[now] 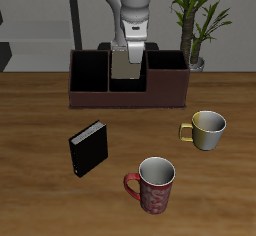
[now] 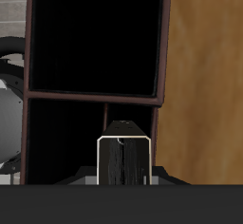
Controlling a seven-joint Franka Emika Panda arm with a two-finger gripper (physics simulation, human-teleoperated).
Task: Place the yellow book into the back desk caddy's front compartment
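Gripping the thin, greyish-tan yellow book (image 1: pixel 127 65) upright, the end effector (image 1: pixel 131 48) hangs over the boxy reddish-brown back desk caddy (image 1: pixel 100 97), above its small dark middle cells on the wood-grain desk (image 1: pixel 40 200).

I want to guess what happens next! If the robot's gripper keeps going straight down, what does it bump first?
The gripper holds the yellow book upright over the back desk caddy. Going straight down, the book would probably enter a small middle cell and touch its dark floor first. Which middle cell is hard to tell.
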